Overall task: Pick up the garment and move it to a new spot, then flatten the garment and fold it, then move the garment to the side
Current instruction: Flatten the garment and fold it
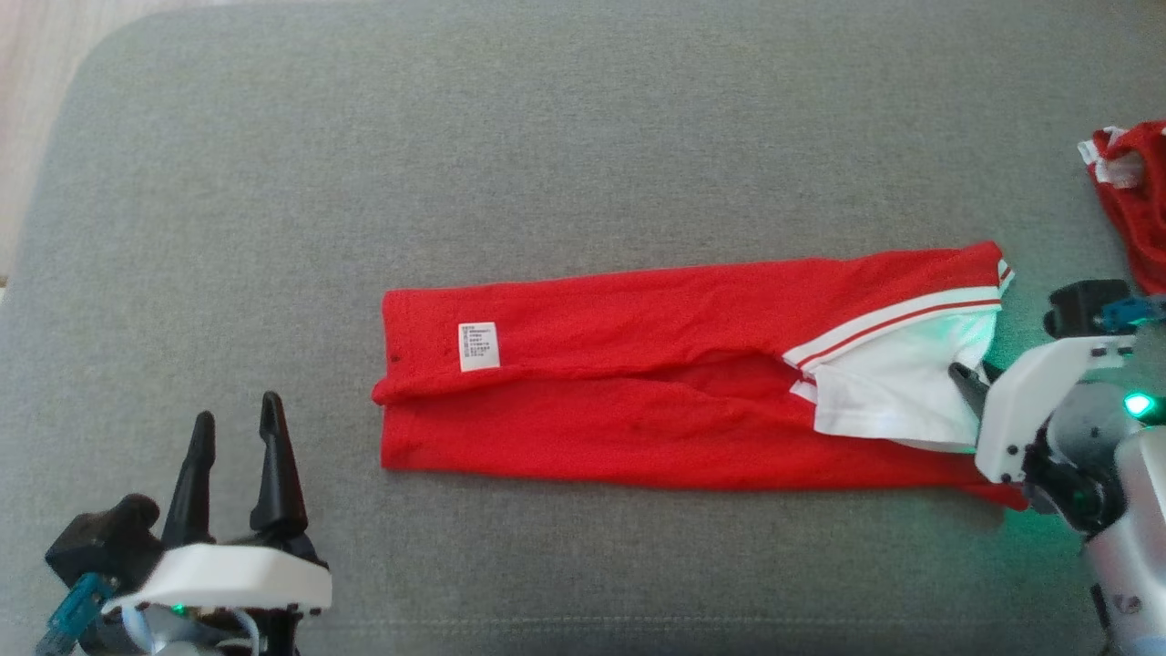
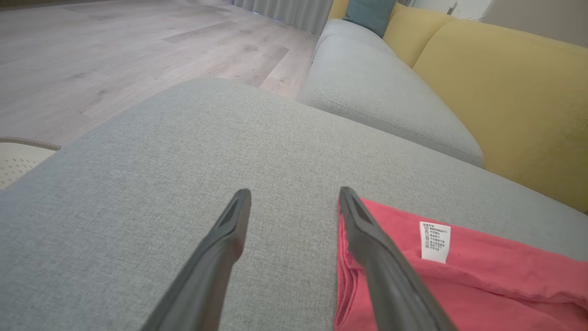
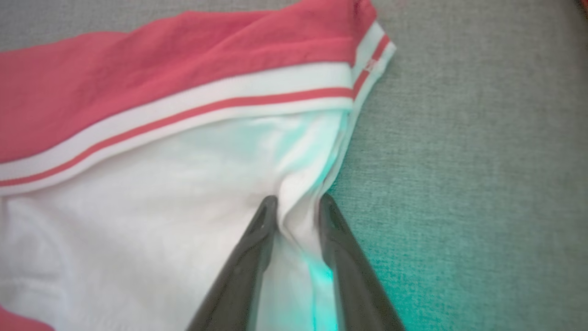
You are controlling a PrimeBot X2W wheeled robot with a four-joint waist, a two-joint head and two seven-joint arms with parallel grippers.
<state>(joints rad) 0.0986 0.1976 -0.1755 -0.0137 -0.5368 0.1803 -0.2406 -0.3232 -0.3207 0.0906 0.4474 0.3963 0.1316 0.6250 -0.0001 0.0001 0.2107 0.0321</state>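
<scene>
Two grippers flank the red garment (image 1: 638, 383), which lies folded in a long strip across the middle of the grey cushion (image 1: 547, 137), its white label (image 1: 478, 346) near the left end. The left gripper (image 1: 237, 407) hovers near that end, fingers spread with nothing between them, while the right gripper (image 3: 298, 202) pinches a bunched ridge of the garment's white panel (image 1: 897, 383) at the right end. A second red garment (image 1: 1134, 200) lies well apart at the cushion's right edge, and a pale perforated object (image 2: 18, 161) sits beside the cushion, its contents hidden.
</scene>
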